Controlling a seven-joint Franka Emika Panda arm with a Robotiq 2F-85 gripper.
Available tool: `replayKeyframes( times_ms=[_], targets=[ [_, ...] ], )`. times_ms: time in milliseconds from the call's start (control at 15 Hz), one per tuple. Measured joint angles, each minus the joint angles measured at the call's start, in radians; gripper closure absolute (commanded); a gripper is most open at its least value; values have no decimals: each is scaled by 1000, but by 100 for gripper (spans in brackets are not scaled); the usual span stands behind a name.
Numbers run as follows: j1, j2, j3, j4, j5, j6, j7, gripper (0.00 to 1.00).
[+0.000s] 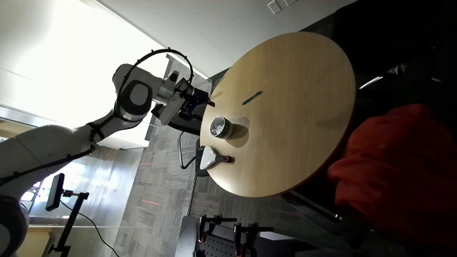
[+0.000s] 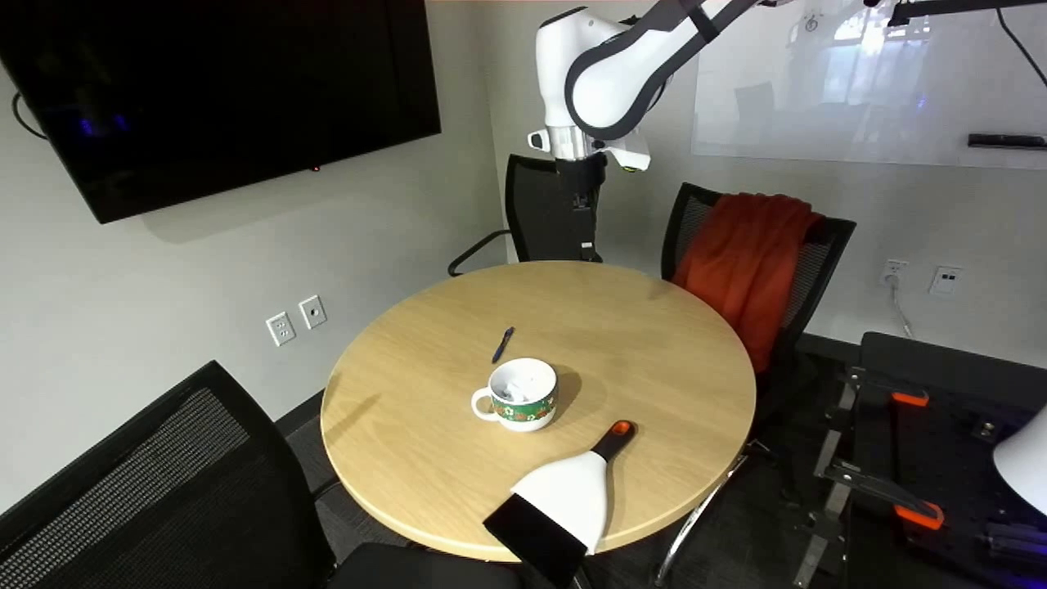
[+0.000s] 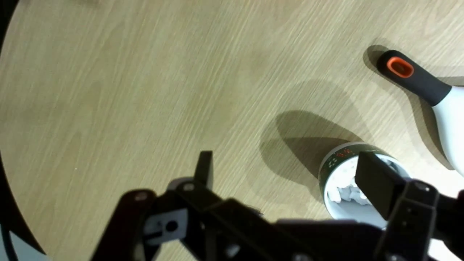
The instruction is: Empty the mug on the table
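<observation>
A black wall screen [image 2: 221, 90] looks over a round bench [image 2: 638, 343] of light wood, and a red cloth [image 2: 740, 262] hangs over a chair [image 2: 816, 270] beside it. On the bench a mug [image 2: 523, 409] stands upright between a blue pen [image 2: 502, 345] and a white spatula [image 2: 568, 495] with a dark handle, touching neither. The mug is white with a green patterned band, and small white pieces [image 3: 349, 194] sit inside it.

The jaws are spread wide and have hold of nothing. In the wrist view one of them hides part of the mug, but in an exterior view the arm [image 2: 601, 90] holds them well apart from it, so I read that overlap as line of sight, not contact.

The step in hand looks to be the approach: the mug is not yet gripped, and the white pieces are not yet out. The next move calls for shifting sideways until the jaws line up with the mug's side or handle, then lowering and closing. Lifting and tipping come after that; where the pieces ought to land I cannot tell.
</observation>
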Motion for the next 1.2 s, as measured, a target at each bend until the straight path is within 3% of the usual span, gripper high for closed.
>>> replayKeyframes(
  times_ms=[267,800,1200],
  targets=[
    [-17,42,26,7,32,47,-3,0],
    [-71,204,123,36,129,290,-103,0],
    [-74,306,156,87,122,319,-140,0]
  ],
)
